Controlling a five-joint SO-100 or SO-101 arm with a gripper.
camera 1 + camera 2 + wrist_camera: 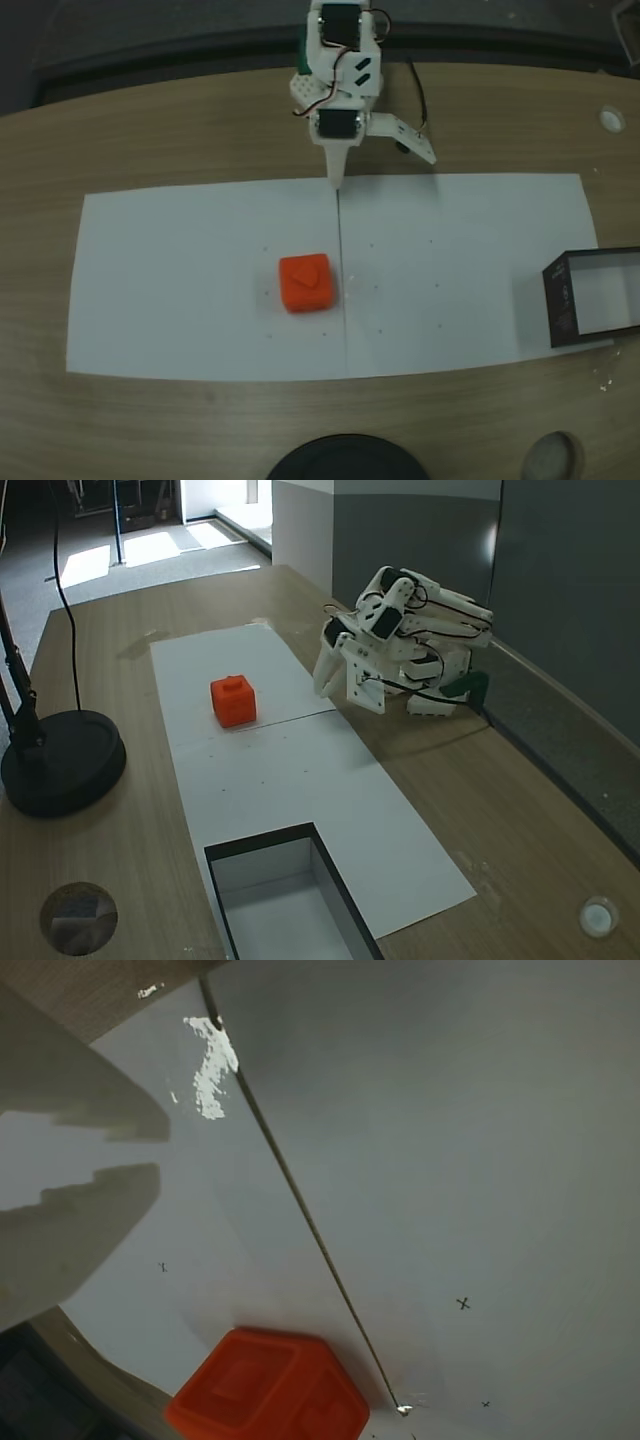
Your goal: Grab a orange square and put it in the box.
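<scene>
The orange square (306, 283) sits on white paper near the table's middle, its raised mark facing up. It shows in the other fixed view (233, 701) and at the bottom of the wrist view (265, 1395). My gripper (384, 170) hangs at the paper's far edge, well apart from the cube, open and empty, with one jaw swung out sideways (350, 700). A pale finger (90, 1090) enters the wrist view from the left. The box (560, 300), with black walls and a pale inside, stands at the paper's right end, partly cut off (260, 842).
Two white paper sheets (200, 290) meet at a thin seam just right of the cube. A black round stand base (60, 765) with a cable sits on the wooden table (200, 130) near the front edge. Round table holes (555, 460) lie by the corners.
</scene>
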